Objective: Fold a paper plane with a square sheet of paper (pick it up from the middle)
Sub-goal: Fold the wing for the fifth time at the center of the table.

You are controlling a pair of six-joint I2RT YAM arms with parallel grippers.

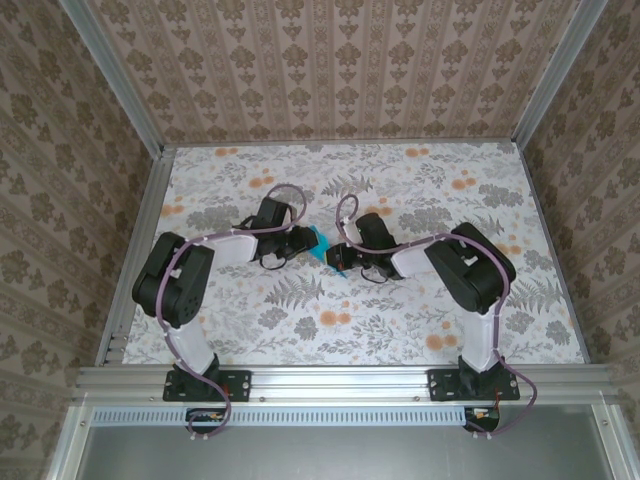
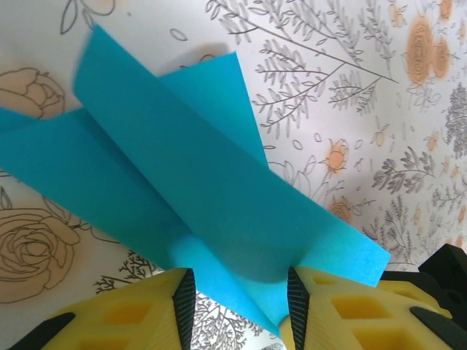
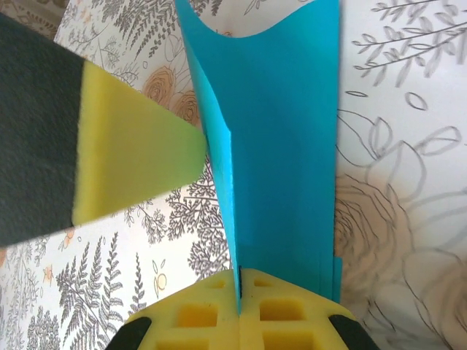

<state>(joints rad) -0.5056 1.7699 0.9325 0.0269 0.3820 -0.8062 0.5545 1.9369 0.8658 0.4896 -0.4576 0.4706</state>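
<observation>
The square sheet of paper (image 1: 322, 243) hung partly folded between both arms, no dart yet — right fingers (image 3: 204, 313) clenched on it, left fingers (image 2: 146, 306) apart around it, grip unclear.

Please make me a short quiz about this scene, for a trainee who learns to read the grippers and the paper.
1. Which gripper is shut on the teal paper? A) left B) right C) neither
2. True or false: the paper lies flat and unfolded.
3. Fill in: the jaws of the left gripper stand ___, with paper between them.
Key: 1 B, the right gripper; 2 false; 3 apart.
</observation>
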